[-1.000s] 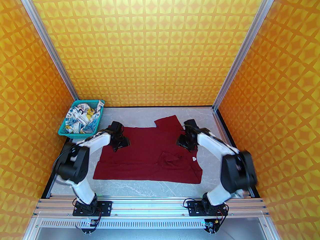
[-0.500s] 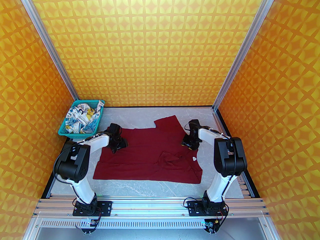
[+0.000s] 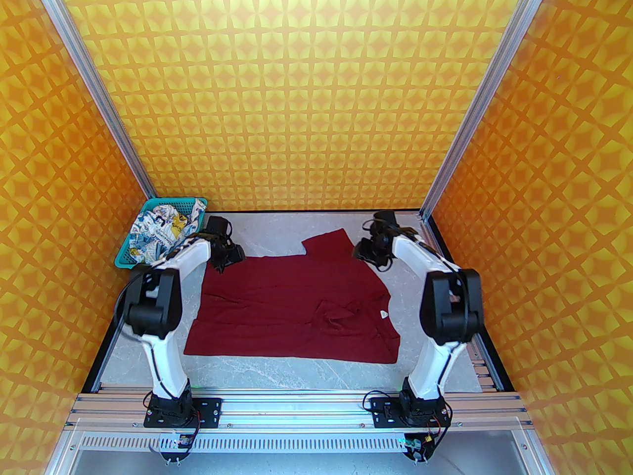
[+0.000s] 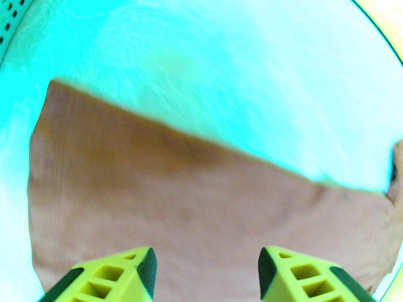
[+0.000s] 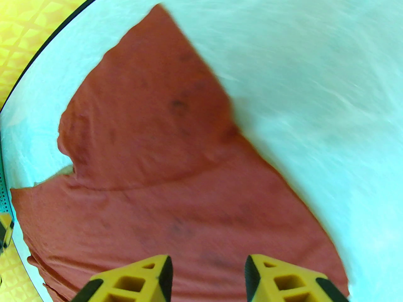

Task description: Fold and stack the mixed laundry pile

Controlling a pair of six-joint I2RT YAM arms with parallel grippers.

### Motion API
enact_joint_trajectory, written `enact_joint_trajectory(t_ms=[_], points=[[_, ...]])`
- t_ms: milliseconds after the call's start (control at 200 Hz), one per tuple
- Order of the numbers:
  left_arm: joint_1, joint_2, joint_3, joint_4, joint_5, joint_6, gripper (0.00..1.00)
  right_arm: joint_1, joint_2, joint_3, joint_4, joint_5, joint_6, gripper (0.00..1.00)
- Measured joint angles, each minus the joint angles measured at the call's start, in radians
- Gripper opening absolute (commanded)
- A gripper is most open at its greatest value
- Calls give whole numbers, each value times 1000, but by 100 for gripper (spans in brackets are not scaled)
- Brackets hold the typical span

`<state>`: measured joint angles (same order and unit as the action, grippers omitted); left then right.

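Lying flat on the tabletop (image 3: 277,369), the dark red T-shirt (image 3: 296,309) looks soft and floppy, best pinched at its far corners. The left pincer (image 4: 207,263) and right pincer (image 5: 209,269) hover there, spread, empty. The printed white garment (image 3: 158,235) sits in a basket (image 3: 126,261).

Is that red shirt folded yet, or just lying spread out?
Mostly spread: the dark red T-shirt lies flat on the table, one sleeve sticking out.

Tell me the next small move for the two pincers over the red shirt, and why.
Probably lower both onto the cloth and close. The dark red cloth T-shirt lies spread on the grey marbled table; the left pincer and right pincer hang open over its far edge, one near each side, gripping nothing.
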<state>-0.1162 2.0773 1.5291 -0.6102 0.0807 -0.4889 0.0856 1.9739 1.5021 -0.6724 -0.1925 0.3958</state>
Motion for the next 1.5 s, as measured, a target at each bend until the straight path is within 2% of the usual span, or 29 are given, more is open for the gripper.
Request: enact_joint_trajectory(t_ms=[80,195,425,820,1060,1255,1370,1500], points=[[11,61,36,-18,-11,4,57,6,65,11,-1,-4,6,42],[13,72,85,-22,-11,10,57,4,137,29,-19,-6,15,42],[21,151,184,-27,-7,17,57,-30,203,124,-43,8,45,42],[29,214,278,-24,27,23,57,-64,208,141,-54,5,55,45],[32,210,283,-29,30,50,57,-68,204,159,-53,-27,-2,48],[51,209,364,-116,-18,106,56,-68,236,339,-66,-32,-132,50],[72,212,427,-149,-53,138,58,-69,318,495,-81,-20,-194,50],[88,254,506,-191,-89,167,59,-68,416,590,-123,-13,-225,51]])
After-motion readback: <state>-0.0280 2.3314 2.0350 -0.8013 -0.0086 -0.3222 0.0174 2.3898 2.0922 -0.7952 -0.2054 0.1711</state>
